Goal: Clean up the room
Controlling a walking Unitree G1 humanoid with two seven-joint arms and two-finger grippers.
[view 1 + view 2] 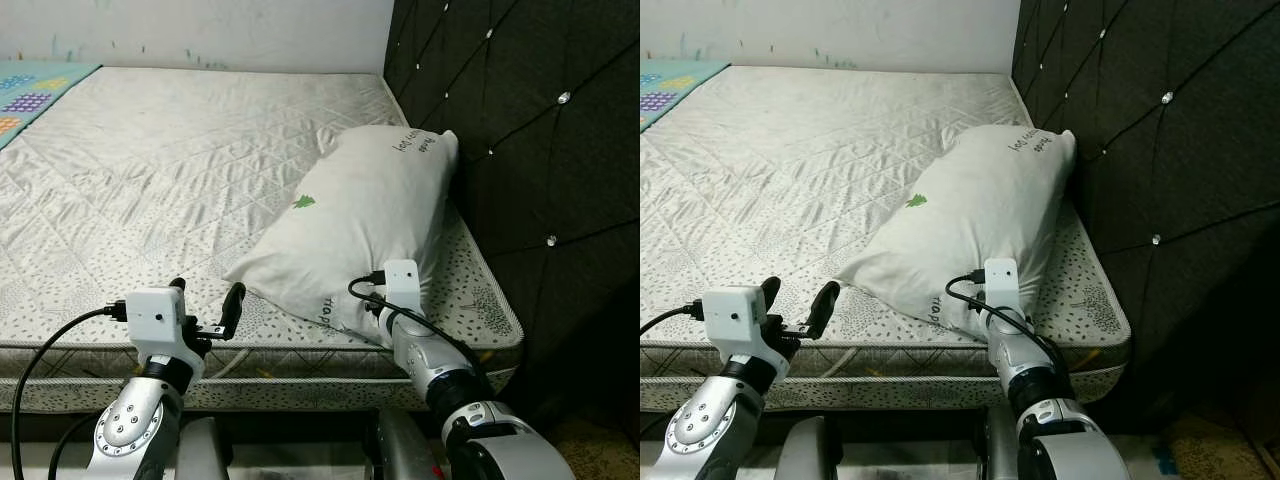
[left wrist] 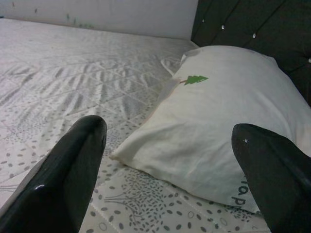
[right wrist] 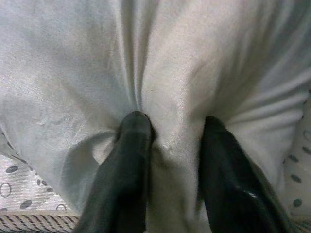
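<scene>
Right gripper (image 3: 170, 133): pressed into the near edge of the white pillow (image 1: 360, 220), a fold of cloth pinched between its fingers | left gripper (image 1: 205, 300): held spread wide over the mattress (image 1: 150, 160) edge, apart from the pillow | pillow: lying on the mattress against the dark headboard (image 1: 530, 130).

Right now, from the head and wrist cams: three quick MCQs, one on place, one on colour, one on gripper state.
1. Where does the pillow lie?
A. on the floor
B. on the mattress beside the headboard
C. on the play mat

2. What colour is the small tree print on the pillow?
A. red
B. blue
C. green

3. What is the right gripper doing?
A. pinching a fold of the pillow
B. hanging idle
C. holding a cable

Key: 1 B, it leans at the tufted headboard. 2 C, left wrist view shows green. 3 A, cloth bunches between its fingers; the left gripper is open.
</scene>
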